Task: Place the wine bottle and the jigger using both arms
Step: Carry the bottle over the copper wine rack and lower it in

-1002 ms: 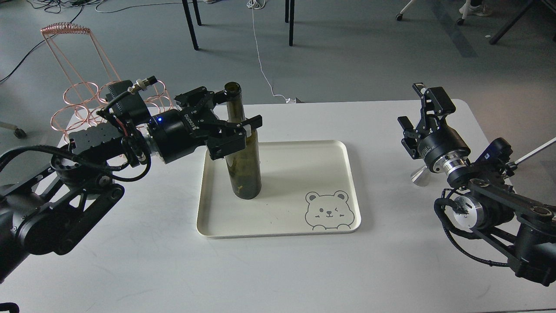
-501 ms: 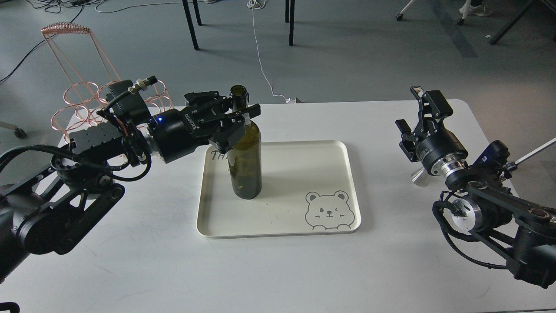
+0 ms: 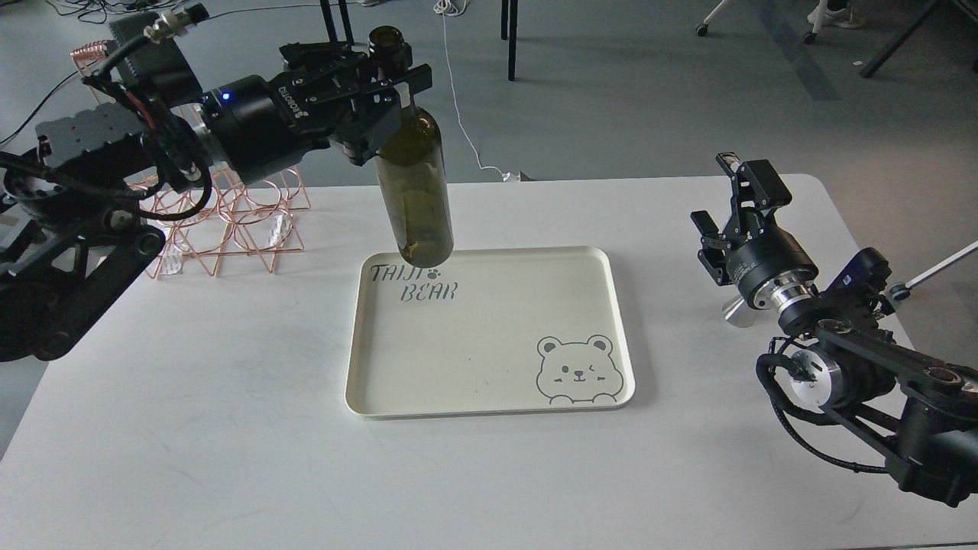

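The dark olive-green wine bottle [image 3: 413,183] hangs in the air above the back left corner of the cream tray [image 3: 489,382], nearly upright. My left gripper [image 3: 390,80] is shut on its neck, just below the mouth. The silver jigger [image 3: 733,312] is on the table at the right, mostly hidden behind my right wrist; only a small shiny part shows. My right gripper [image 3: 730,202] is open and empty, pointing up and away just above the jigger.
The tray carries a bear drawing and the words "TAIJI BEAR". A copper wire rack [image 3: 221,229] stands at the table's back left, under my left arm. Chair legs and cables are on the floor beyond the table.
My left gripper closed on the bottle's neck and lifted the bottle off the tray, up and a little left. The right arm shifted only slightly.
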Robot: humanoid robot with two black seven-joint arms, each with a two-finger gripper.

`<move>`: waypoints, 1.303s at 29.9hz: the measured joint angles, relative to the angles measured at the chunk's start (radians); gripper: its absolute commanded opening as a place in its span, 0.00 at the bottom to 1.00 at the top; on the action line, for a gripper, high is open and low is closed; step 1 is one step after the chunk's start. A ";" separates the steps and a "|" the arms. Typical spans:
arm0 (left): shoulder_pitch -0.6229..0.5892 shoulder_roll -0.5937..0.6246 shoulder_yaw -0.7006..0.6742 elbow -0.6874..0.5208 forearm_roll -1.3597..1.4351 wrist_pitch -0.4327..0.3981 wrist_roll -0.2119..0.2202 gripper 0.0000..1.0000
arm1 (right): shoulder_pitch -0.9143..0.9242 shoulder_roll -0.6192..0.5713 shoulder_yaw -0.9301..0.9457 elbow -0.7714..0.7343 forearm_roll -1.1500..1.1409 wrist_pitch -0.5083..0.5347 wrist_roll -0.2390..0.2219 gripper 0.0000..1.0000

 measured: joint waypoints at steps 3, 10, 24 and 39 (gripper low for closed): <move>-0.066 0.053 0.002 0.103 -0.009 -0.014 0.001 0.18 | -0.004 0.000 -0.001 0.000 -0.002 0.000 0.000 0.99; -0.107 0.145 0.003 0.239 -0.013 -0.018 0.001 0.19 | -0.005 0.000 -0.002 0.001 -0.004 0.000 0.000 0.99; -0.102 0.154 0.068 0.311 -0.041 -0.008 0.000 0.19 | -0.013 0.000 0.000 0.000 -0.005 -0.010 0.000 0.99; -0.103 0.118 0.069 0.369 -0.042 0.001 0.000 0.20 | -0.016 0.000 0.000 0.002 -0.005 -0.014 0.000 0.99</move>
